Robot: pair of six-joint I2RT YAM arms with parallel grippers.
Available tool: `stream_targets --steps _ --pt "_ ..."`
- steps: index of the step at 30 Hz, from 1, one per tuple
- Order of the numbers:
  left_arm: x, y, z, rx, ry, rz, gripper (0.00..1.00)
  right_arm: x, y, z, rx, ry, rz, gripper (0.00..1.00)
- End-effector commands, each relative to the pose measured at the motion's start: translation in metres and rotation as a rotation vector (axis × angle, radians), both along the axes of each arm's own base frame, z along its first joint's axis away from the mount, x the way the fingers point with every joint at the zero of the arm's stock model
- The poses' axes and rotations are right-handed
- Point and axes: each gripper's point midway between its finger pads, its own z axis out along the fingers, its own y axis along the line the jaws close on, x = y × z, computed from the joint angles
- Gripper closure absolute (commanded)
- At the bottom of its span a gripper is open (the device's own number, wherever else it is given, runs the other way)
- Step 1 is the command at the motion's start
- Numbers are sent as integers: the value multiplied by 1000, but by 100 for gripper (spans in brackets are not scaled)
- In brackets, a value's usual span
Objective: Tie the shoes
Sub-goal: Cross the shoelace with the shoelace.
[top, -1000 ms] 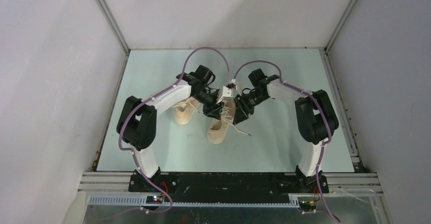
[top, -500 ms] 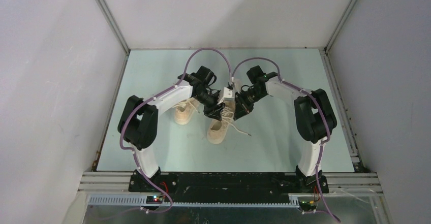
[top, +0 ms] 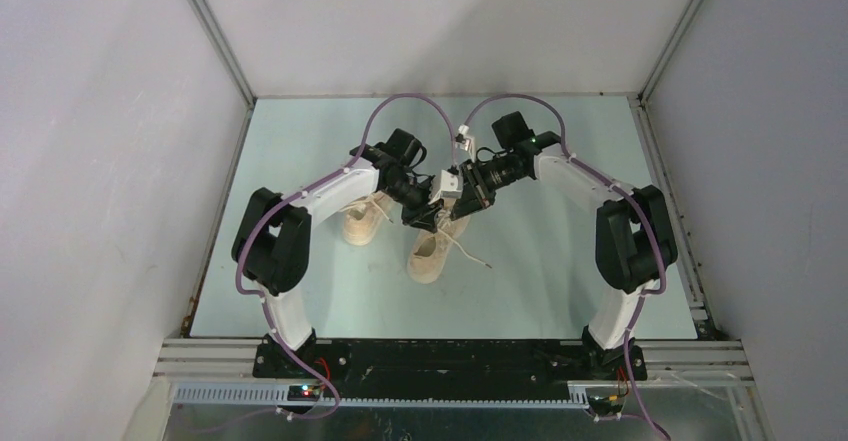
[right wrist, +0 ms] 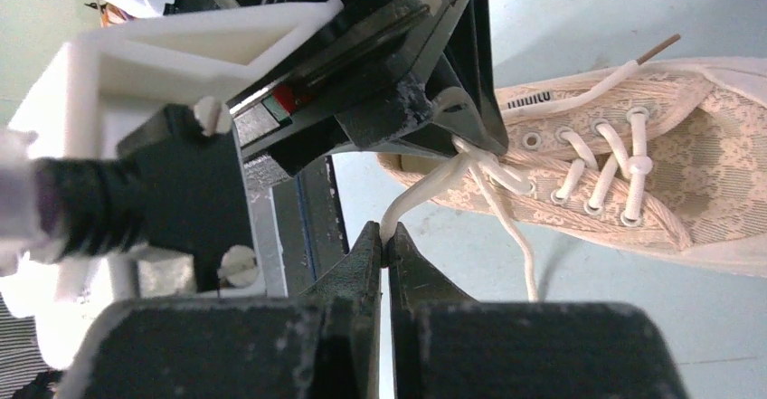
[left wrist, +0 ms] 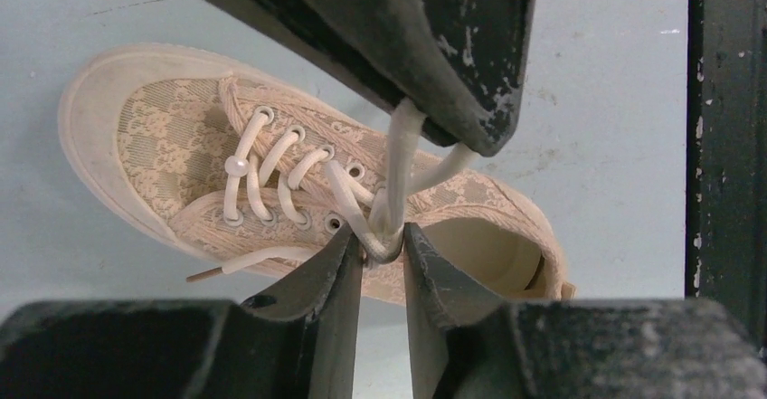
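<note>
Left hand: I am gripping the lace crossing with my left hand. The fingers are standing narrow, with the twist filling the gap, at the lower middle of the left wrist view.
Right hand: my right hand is pinching one lace strand between closed fingers, at the lower middle of its own view.
Sneaker: the sneaker being tied is lying on the table at the centre of the top view. Its mate is sitting just to its left, partly under my left arm.
Doing it well: I am judging that the right hand should draw its strand away from the shoe. Meanwhile the left should pin the crossing low, so the twist is not slipping and the shoe is not lifting.
Views: the top view is hiding both grips behind the wrists, and only the wrist views are showing them. Only the top view is showing the second sneaker.
</note>
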Motion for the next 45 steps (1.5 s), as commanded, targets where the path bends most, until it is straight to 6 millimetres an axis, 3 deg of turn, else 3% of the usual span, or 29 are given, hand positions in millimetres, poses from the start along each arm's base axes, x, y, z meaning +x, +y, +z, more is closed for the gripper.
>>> stream_targets --steps 1,12,24,32,45 --pt "8 -10 12 -37 -39 -1 72 -1 8 19 59 -6 9 98" --pt "6 -14 9 -46 17 38 70 -4 17 15 52 10 18 97" --pt "15 -25 -3 -115 93 273 99 -12 19 15 57 27 36 97" --pt "30 -12 0 -92 42 398 100 -11 20 14 54 28 39 97" --pt "43 18 10 39 -23 471 100 10 16 14 48 6 -4 92"
